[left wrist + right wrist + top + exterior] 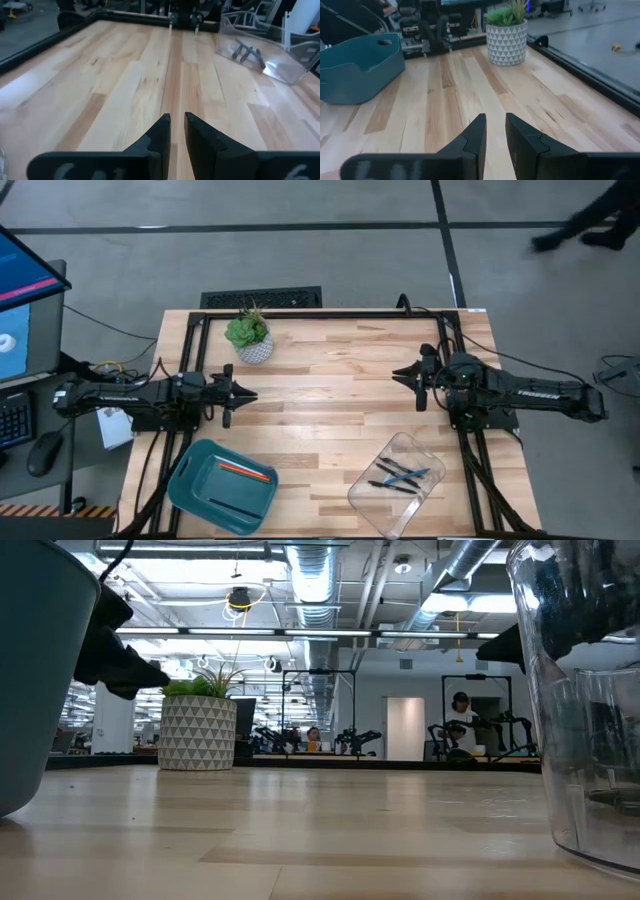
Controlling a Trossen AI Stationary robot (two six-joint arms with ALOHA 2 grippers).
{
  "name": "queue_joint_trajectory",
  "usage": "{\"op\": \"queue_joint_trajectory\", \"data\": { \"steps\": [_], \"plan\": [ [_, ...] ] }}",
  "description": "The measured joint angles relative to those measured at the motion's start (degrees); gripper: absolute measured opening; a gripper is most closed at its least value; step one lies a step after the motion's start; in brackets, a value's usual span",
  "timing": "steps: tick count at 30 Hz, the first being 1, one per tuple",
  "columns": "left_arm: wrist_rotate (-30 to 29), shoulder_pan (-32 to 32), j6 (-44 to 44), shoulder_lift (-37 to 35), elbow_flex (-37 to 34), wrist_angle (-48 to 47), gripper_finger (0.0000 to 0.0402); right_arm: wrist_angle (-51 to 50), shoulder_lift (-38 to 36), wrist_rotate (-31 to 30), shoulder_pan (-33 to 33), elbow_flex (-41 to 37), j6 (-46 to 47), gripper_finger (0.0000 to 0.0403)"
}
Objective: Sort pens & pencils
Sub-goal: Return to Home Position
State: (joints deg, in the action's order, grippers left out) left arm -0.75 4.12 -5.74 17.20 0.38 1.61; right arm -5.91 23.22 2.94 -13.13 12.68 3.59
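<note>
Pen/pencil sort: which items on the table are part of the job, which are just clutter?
Job:
- pens, in the clear bin
- orange-red pencil and dark pencil, in the teal tray

Lying about:
- potted plant, at the table's far edge

Left end effector and right end effector hover, the left shut and the right part open, both holding nothing.

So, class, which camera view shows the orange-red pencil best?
The high view: the orange-red pencil lies in plain sight inside the teal bin. The low and right wrist views show only the bin's outer wall, hiding the pencil. The left wrist view misses both.
</note>
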Motion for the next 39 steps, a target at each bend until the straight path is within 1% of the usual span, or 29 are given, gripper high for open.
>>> {"op": "queue_joint_trajectory", "data": {
  "steps": [5, 9, 15, 18, 23, 27, 32, 35, 39],
  "plan": [
    [-0.04, 0.0, -0.16, 0.43, 0.0, 0.0, 0.0045, 10.78, -0.03, 0.02, 0.0, -6.66, -0.46, 0.0095],
    [-0.09, 0.0, -1.08, 0.38, 0.0, 0.0, 0.0045, 16.67, -0.04, 0.0, 0.0, -11.15, 0.47, 0.0095],
    [-0.17, 0.0, -1.83, 0.38, 0.0, 0.33, 0.0045, 19.26, -0.06, 0.02, 0.02, -12.28, 0.94, 0.0095],
    [0.32, 0.0, -0.28, 0.38, 0.0, 0.79, 0.0045, 19.28, -0.48, 0.07, 0.02, -12.3, 1.25, 0.0095],
    [6.69, 0.0, 2.98, 0.37, 0.0, 3.07, 0.0045, 18.05, -0.5, 2.07, 0.04, -12.3, 2.19, 0.0095],
    [10.27, -0.02, 3.13, 0.38, 0.0, 3.69, 0.0045, 14.24, -0.46, 1.2, 0.04, -12.32, 2.18, 0.0095],
    [10.6, -0.02, 3.1, 0.38, 0.0, 4.77, 0.0045, 10.67, -0.48, -1.7, 0.08, -12.32, 3.87, 0.0095],
    [10.62, -0.02, 3.08, 0.38, 0.0, 5.17, 0.0045, 6.69, -0.4, -3.82, 0.02, -12.32, 5.76, 0.0095],
    [10.65, -0.02, 2.07, 0.38, -0.02, 5.2, 0.0045, 6.74, 1.13, -4.24, 0.47, -12.32, 5.58, 0.0095]
  ]
}}
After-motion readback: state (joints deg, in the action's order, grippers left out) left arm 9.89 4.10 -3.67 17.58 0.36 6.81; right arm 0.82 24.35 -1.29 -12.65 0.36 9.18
